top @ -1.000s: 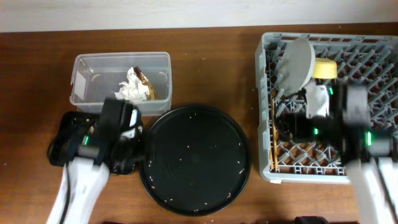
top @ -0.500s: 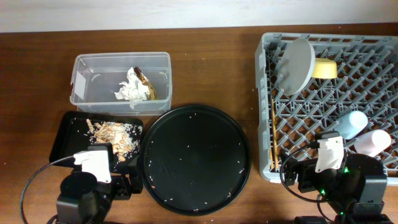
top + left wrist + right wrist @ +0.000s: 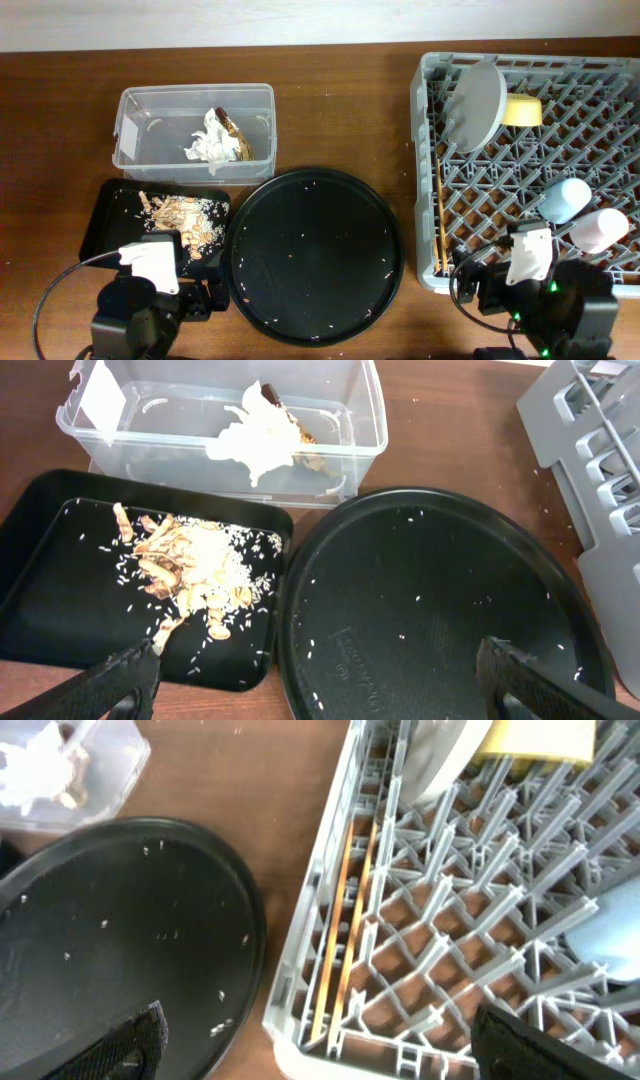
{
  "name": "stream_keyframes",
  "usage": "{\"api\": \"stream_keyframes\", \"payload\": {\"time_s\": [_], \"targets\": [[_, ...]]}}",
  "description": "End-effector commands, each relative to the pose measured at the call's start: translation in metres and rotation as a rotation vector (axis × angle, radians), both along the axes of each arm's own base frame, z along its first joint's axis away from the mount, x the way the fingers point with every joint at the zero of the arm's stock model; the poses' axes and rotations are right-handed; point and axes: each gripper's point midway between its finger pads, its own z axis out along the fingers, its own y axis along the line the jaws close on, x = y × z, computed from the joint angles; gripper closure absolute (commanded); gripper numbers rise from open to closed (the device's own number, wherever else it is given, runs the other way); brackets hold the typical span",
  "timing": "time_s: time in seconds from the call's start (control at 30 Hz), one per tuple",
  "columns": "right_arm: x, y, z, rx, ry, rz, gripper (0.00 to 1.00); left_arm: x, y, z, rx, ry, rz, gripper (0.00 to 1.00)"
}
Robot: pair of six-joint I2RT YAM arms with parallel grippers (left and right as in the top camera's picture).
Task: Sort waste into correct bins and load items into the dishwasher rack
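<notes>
The grey dishwasher rack point(image 3: 600, 110) at the right holds the grey-green plate point(image 3: 476, 103) on edge, the yellow bowl point(image 3: 522, 110), the light blue cup point(image 3: 564, 199), the pink cup point(image 3: 601, 230) and the chopsticks point(image 3: 439, 215) along its left wall. The clear tub point(image 3: 140, 125) holds white napkins point(image 3: 212, 143) and the brown-gold wrapper point(image 3: 240, 140). The shallow black tray point(image 3: 100, 215) holds food scraps with rice point(image 3: 183, 215). My left gripper point(image 3: 315, 680) is open and empty near the front edge. My right gripper point(image 3: 320, 1040) is open and empty before the rack's front left corner.
A large round black tray point(image 3: 313, 255) with scattered rice crumbs lies in the middle, between the black tray and the rack. Both arms are drawn back at the table's front edge. Bare wooden table shows behind the tub and beside the rack.
Over the last second both arms pulled back from above the black tray and the rack to the front edge. In the last half second the right arm settled slightly lower.
</notes>
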Motion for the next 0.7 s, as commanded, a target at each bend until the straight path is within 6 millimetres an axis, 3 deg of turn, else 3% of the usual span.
{"api": "stream_keyframes", "payload": {"time_s": [0.0, 0.17, 0.37, 0.43, 0.53, 0.67], "targets": [[0.004, -0.005, -0.003, -0.019, -0.176, -0.026, 0.01, 0.0, 0.001, -0.002, -0.001, 0.002, 0.012, 0.01], [0.022, 0.002, -0.007, -0.016, -0.46, 0.01, 0.02, 0.0, 0.001, -0.002, -0.001, 0.002, 0.012, 0.01], [0.048, -0.001, -0.007, -0.022, -0.65, -0.014, 0.02, 0.0, 0.001, -0.002, -0.001, 0.002, 0.012, 0.01], [0.054, -0.007, -0.017, -0.031, -0.667, -0.047, 0.02, 0.0, 0.001, -0.002, -0.001, 0.002, 0.012, 0.01], [0.059, -0.008, -0.056, -0.037, -0.574, -0.055, 0.02, 0.0, 0.001, -0.002, -0.001, 0.002, 0.012, 0.01], [0.058, -0.008, -0.062, -0.038, -0.552, -0.054, 0.02, 0.0, 0.001, -0.002, -0.001, 0.002, 0.012, 0.01]]}}
